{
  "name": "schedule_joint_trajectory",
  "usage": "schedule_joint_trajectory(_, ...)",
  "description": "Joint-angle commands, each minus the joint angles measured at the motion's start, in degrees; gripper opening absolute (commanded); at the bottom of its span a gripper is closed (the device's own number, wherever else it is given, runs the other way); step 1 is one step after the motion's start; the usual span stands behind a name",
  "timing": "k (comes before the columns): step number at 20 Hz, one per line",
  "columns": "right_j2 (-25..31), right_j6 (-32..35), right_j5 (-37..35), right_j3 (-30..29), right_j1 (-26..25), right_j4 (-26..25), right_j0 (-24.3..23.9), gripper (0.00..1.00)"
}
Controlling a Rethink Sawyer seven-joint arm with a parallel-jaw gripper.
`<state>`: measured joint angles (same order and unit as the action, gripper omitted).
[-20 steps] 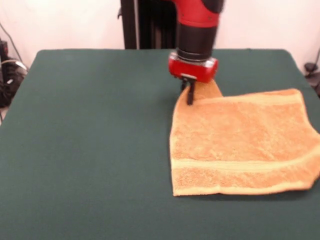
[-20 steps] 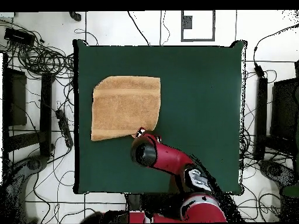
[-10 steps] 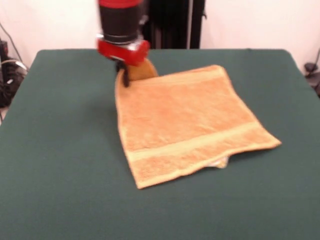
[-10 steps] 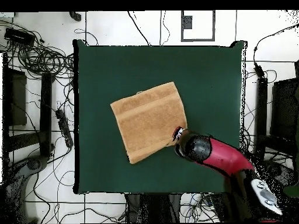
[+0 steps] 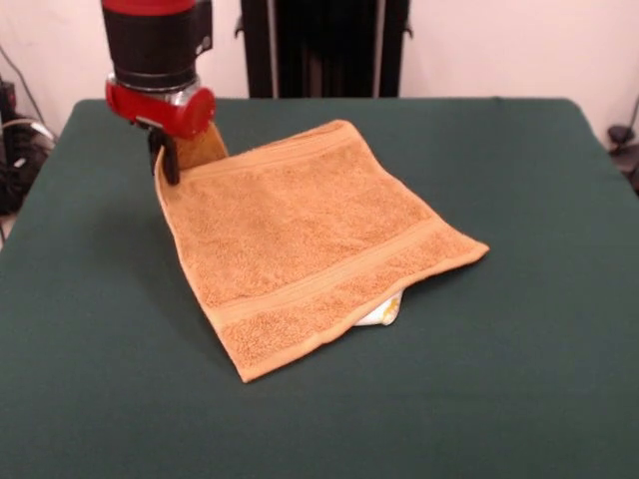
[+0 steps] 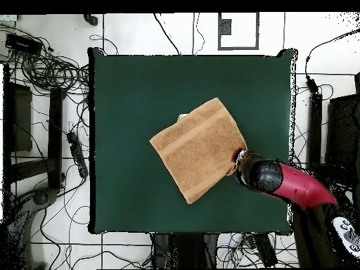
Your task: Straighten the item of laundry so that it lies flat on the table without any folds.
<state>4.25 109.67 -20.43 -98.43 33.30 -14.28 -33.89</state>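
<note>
The orange-tan towel [image 5: 310,244] lies spread on the dark green table [image 5: 519,369], turned at an angle, with woven bands near two edges. Its far left corner is lifted off the cloth, and my gripper [image 5: 166,160] is shut on that corner. A small white tag [image 5: 380,312] peeks out under the towel's near right edge. From above, the towel [image 6: 200,149] sits near the middle of the table [image 6: 126,91], and the gripper [image 6: 239,156] holds its right corner.
Cables and black equipment lie on the floor around the table [image 6: 49,77]. The red arm [image 6: 295,186] reaches in from the table's lower right in the overhead view.
The gripper has dragged the towel by its corner from the right side of the front view across to the left, and the towel has rotated as it went.
</note>
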Motion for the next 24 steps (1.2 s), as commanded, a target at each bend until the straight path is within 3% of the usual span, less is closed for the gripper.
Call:
schedule_joint_trajectory(1, 10.8, -5.3, 1.6, 3.0, -7.4, -4.2, 0.3, 0.0)
schedule_joint_trajectory(9, 10.8, -2.5, 5.1, 4.8, -9.2, -7.1, 1.4, 0.0)
schedule_joint_trajectory(10, 10.9, -1.7, 5.4, 4.8, -9.2, -7.9, 1.3, 1.0)
schedule_joint_trajectory(17, 10.7, -0.6, 6.4, 5.1, -9.2, -8.9, 2.0, 1.0)
schedule_joint_trajectory(24, 10.6, -0.5, 1.2, 6.0, -7.0, -7.8, 2.9, 1.0)
